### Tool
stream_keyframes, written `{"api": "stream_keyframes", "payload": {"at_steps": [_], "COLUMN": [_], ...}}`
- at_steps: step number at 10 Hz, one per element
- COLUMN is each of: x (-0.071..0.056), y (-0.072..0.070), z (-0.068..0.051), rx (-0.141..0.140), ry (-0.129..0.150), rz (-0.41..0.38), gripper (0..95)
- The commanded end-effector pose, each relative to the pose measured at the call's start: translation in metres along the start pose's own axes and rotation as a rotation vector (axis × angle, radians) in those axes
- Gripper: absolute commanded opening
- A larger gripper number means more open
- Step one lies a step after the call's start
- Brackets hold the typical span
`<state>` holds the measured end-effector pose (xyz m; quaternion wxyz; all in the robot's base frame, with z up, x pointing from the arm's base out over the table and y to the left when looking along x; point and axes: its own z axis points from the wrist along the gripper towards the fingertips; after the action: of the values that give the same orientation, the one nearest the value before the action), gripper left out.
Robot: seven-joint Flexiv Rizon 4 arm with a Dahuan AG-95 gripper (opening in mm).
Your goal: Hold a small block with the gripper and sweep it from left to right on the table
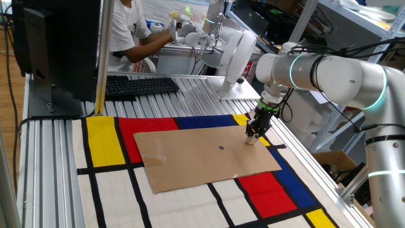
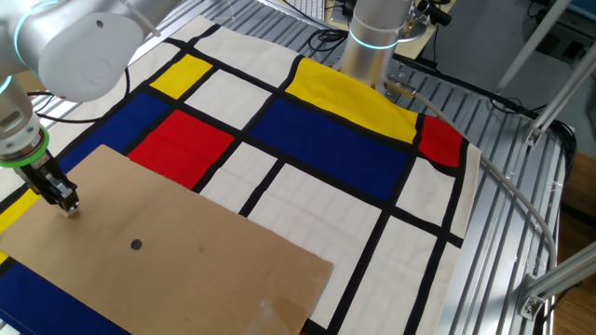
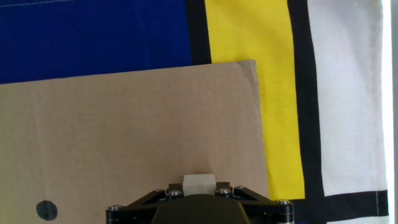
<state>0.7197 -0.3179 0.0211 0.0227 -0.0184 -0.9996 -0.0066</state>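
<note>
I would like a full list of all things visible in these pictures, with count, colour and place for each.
block: one, pale beige, between the gripper's fingers, on the cardboard near its right edge in the one fixed view
cardboard: one sheet, brown, flat on the cloth
dot: one, dark, marked mid-cardboard
cloth: one, white, red, yellow, blue with black lines, covering the table
table: one, grooved aluminium
keyboard: one, black, far end of table
monitor: one, black, far left
person: one, white shirt, behind the table
gripper: one, black, pointing down, shut on the block
arm: one, silver-white, teal bands
</note>
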Motion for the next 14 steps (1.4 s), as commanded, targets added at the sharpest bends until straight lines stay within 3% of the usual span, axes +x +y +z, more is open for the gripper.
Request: {"api": "stream_keyframes", "payload": {"at_steps": [1,14], "x": [0.0002,0.0006], "y": [0.0002,0.0024], "z": [0.0001,0.0058], "rx": [0.001,-0.002], "ry": [-0.002,-0.012], "rz": [-0.001,0.000], "gripper": [0.0,0.0]}}
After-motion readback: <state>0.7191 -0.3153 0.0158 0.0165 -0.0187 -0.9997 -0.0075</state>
